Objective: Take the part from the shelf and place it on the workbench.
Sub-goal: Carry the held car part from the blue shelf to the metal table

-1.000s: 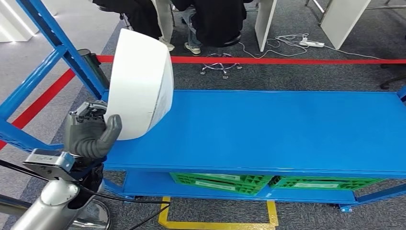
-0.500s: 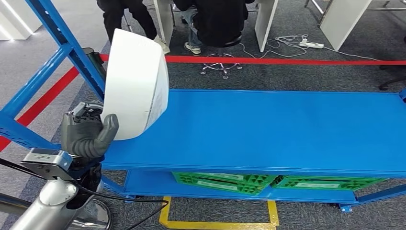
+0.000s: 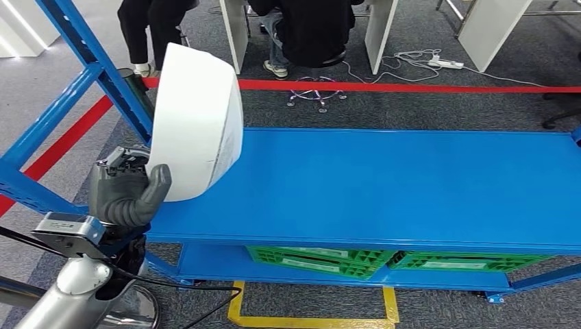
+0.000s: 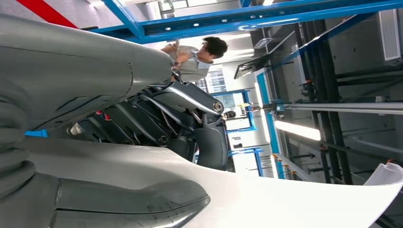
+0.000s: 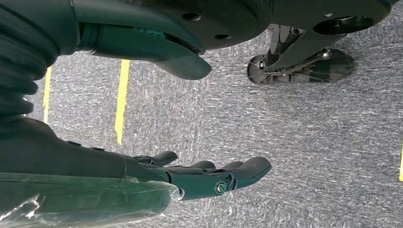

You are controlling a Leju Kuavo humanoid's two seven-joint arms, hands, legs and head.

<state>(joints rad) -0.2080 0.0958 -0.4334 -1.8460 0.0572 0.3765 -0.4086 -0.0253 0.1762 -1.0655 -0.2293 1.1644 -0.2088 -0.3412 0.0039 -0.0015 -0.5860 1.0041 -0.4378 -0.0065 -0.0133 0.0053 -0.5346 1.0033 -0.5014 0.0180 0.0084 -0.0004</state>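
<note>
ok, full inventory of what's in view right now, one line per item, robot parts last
white part: 1, white, curved shell held upright over the left end of the bench
workbench: 1, blue, flat top across the middle of the head view
crates: 2, green, side by side on the bench's lower shelf
shelf frame: 1, blue beams, at left
barrier belt: red, beyond the bench
floor tape: yellow marks in front
stool: 1, chrome base, behind the red belt
power strip: 1, white, on the carpet, far right
people: 2 partly seen, dark clothes, beyond the red belt
left hand: grey, grips the part's lower edge
right hand: dark fingers apart, holding nothing, above the carpet
</note>
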